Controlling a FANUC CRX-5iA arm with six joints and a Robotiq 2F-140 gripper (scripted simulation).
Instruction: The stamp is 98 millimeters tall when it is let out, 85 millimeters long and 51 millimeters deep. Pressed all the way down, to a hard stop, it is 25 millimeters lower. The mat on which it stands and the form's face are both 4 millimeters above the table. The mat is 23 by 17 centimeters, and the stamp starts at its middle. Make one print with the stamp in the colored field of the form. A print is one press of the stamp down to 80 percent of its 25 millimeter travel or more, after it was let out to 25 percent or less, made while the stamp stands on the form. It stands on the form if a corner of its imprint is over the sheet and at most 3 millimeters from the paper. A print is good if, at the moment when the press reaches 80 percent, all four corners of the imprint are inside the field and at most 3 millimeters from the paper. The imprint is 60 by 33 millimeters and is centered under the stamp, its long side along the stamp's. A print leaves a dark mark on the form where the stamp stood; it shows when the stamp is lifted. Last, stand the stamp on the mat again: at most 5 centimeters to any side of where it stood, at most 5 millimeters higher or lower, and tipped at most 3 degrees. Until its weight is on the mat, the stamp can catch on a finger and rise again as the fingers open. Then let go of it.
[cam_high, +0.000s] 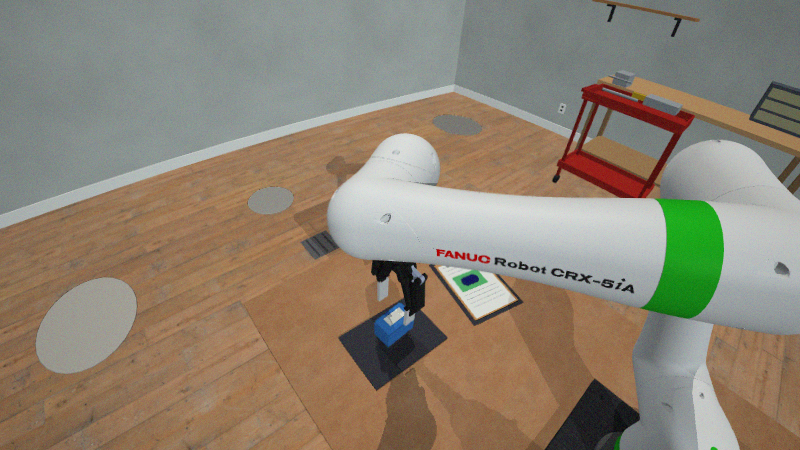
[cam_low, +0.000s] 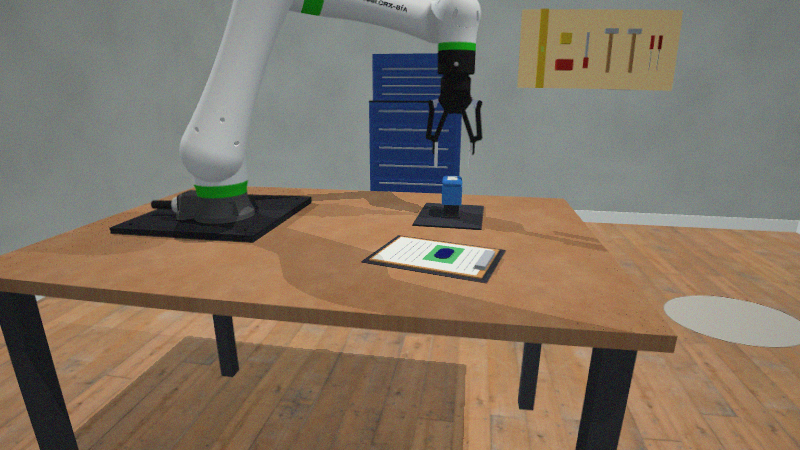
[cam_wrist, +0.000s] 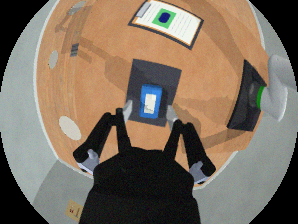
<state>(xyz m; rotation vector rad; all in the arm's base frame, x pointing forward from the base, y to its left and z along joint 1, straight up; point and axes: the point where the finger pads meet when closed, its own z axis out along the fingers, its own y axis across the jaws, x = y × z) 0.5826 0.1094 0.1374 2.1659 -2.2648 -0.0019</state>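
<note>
The blue stamp (cam_low: 451, 194) stands upright on the dark mat (cam_low: 449, 219); it also shows in the top view (cam_high: 393, 325) and in the wrist view (cam_wrist: 150, 100). My gripper (cam_low: 453, 150) is open and empty. It hangs straight above the stamp, with a clear gap between the fingertips and the stamp's top. It also shows in the top view (cam_high: 398, 296) and in the wrist view (cam_wrist: 147, 115). The form (cam_low: 434, 256) lies on a clipboard in front of the mat. Its green field (cam_low: 443, 254) carries a dark blue print (cam_low: 443, 254).
The robot's base stands on a black plate (cam_low: 212, 216) at the table's left. The clipboard's clip (cam_low: 484, 260) is at the form's right end. A blue drawer cabinet (cam_low: 411, 125) stands behind the table. A red cart (cam_high: 620, 139) stands off on the floor.
</note>
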